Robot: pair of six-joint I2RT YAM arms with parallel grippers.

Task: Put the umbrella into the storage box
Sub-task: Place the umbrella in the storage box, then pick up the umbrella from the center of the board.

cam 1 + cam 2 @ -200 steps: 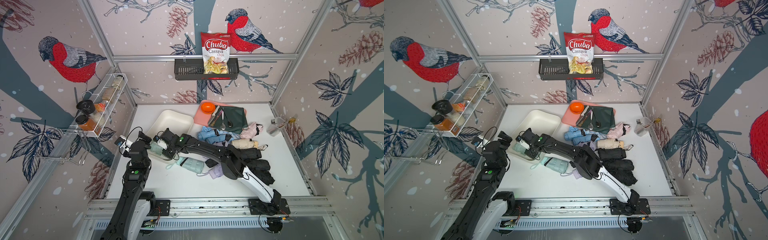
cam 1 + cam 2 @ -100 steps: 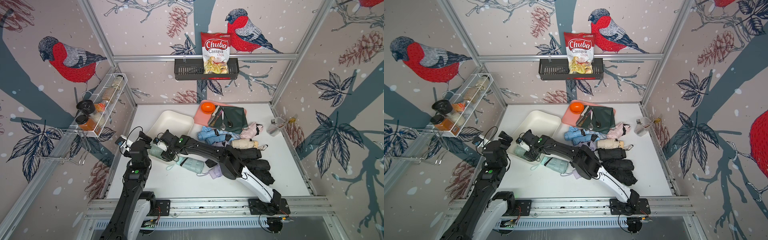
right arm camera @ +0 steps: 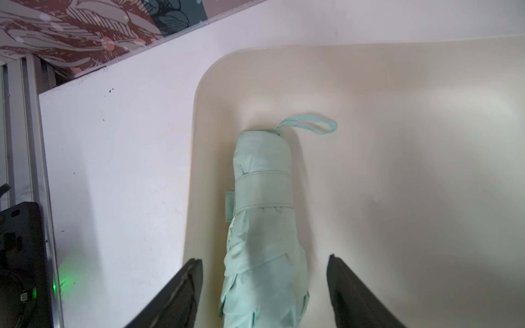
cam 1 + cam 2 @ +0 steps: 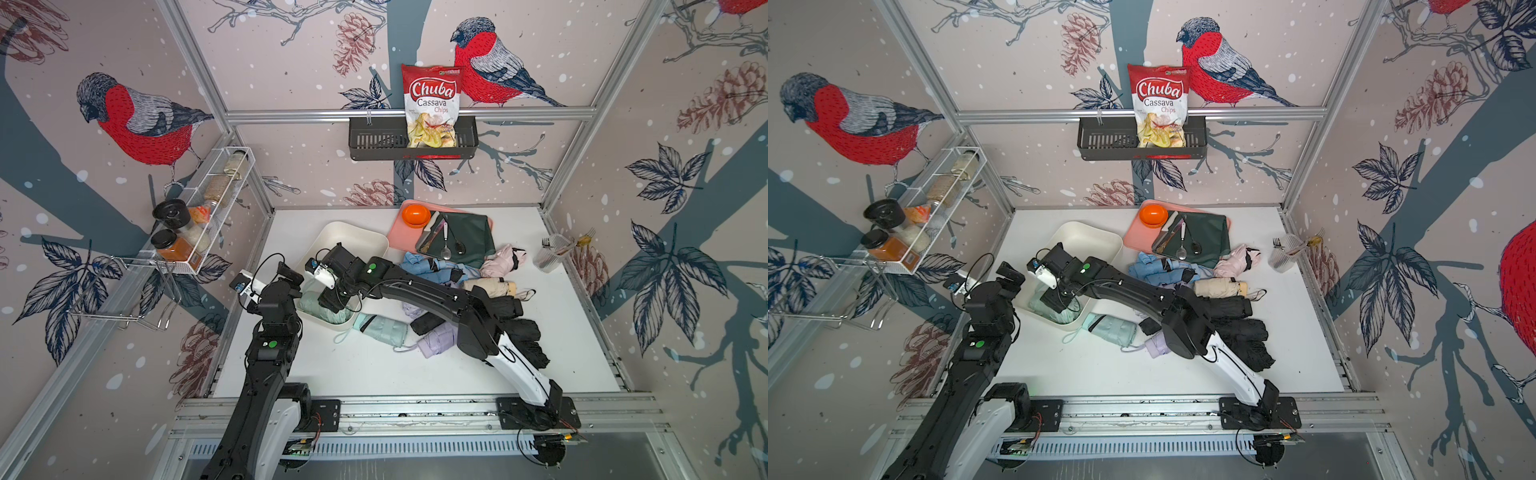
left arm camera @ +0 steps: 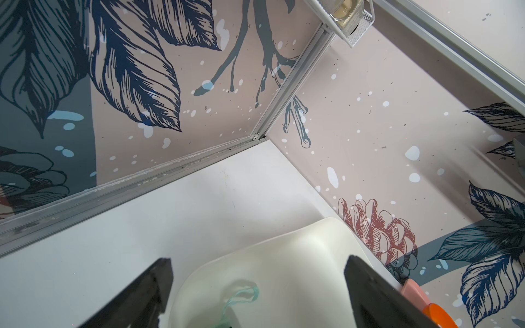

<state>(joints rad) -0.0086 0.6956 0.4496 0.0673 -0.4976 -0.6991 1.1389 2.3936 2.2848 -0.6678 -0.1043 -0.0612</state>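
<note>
Nearest to my base, on the white table (image 4: 374,365), lies a heap of folded umbrellas: black fabric ones (image 4: 523,336), a lilac one (image 4: 434,345), and a loose mint-green umbrella (image 4: 384,328) just beside the near corner of the box. A little farther, my right gripper (image 3: 263,257) hangs over the near end of the cream-white, shallow plastic storage box (image 3: 412,113). Its two black fingers (image 3: 181,286) are spread, one on each side of the mint-green folded fabric umbrella (image 3: 264,198), with a small gap on both sides, so they pinch nothing. This umbrella lies flat on the floor of the box, close to the near short wall, with its wrist loop (image 3: 309,125) on the floor too. My left gripper (image 5: 258,258) stands just beside the box, spread wide, with nothing between its fingers. Farther away is a flat pink tray (image 4: 398,237) with a round orange bowl (image 4: 415,215). On the far wall, a black slotted basket (image 4: 374,143) holds a red bag of chips (image 4: 432,104).
</note>
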